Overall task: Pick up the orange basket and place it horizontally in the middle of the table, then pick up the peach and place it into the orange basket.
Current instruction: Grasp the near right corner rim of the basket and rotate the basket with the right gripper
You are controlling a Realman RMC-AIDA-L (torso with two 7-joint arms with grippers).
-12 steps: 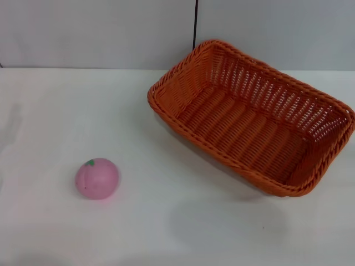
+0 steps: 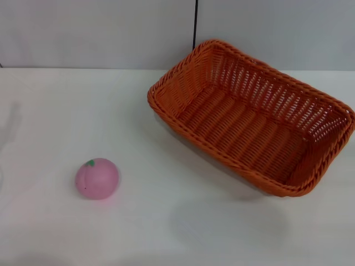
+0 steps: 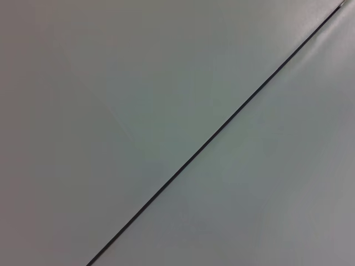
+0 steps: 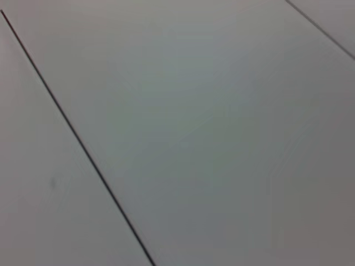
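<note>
The orange basket (image 2: 252, 119) stands at the right of the white table (image 2: 166, 221) in the head view, set at a slant with one corner toward the back wall. Its inside holds nothing. The peach (image 2: 97, 178) rests on the table at the front left, well apart from the basket, its green leaf mark on top. Neither gripper shows in any view. Both wrist views hold only pale grey panels crossed by a thin dark seam.
A pale grey wall (image 2: 94, 33) with a dark vertical seam (image 2: 195, 25) runs behind the table. Faint shadows lie on the table at the far left and near the front.
</note>
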